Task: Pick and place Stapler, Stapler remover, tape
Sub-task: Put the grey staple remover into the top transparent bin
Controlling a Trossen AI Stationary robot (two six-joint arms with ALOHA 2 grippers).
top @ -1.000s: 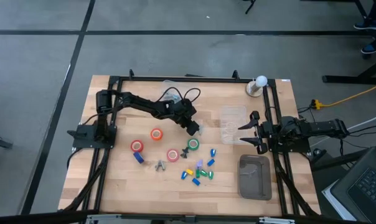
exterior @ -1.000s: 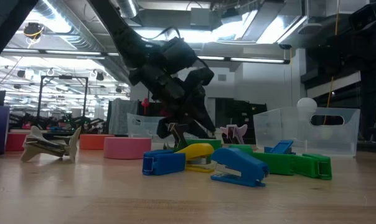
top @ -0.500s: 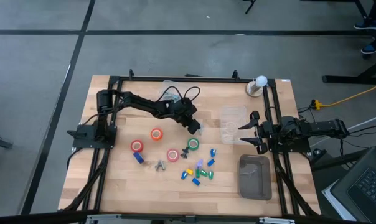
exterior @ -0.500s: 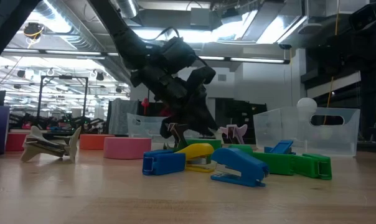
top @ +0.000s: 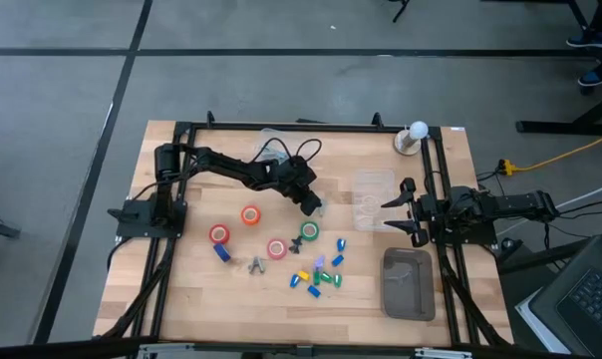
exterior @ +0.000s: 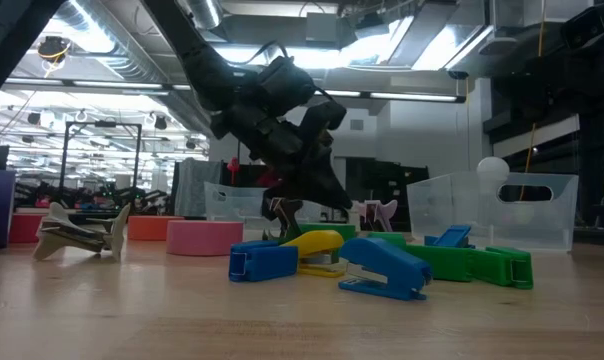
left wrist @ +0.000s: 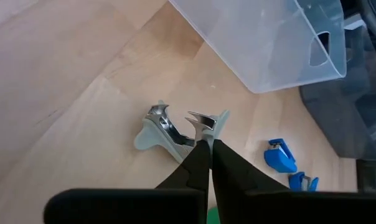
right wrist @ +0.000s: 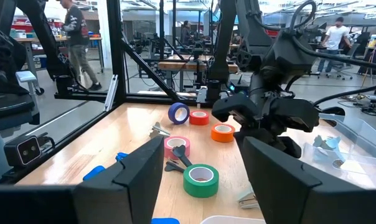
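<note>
A pale stapler remover (left wrist: 166, 129) lies on the wood near the table's middle, beside a clear bin (left wrist: 269, 37); my left gripper (left wrist: 208, 144) (top: 312, 207) is shut at its wing. Ring-shaped tape rolls lie nearer the front: orange (top: 250, 214), red (top: 219, 233) (top: 277, 248), green (top: 309, 231). Small blue, yellow and green staplers (top: 316, 277) lie in a cluster near the front, seen close up in the low view (exterior: 382, 268). A second grey remover (top: 255, 264) rests by them. My right gripper (top: 393, 216) waits open at the right edge. My left gripper pinches the remover's one upturned wing (left wrist: 208, 123) at its fingertips (left wrist: 199, 158). The fingers slant down from the table's far left. The remover's other wing (left wrist: 147, 134) and its body stay on the table.
A clear bin (top: 373, 197) stands right of the left gripper and another (top: 273, 150) at the back. A grey tray (top: 408, 283) sits at the front right. A white ball on a stand (top: 417, 133) is at the far right corner.
My left gripper has shut its fingers at the stapler remover's wing while staying in place. The remover still lies on the table.
</note>
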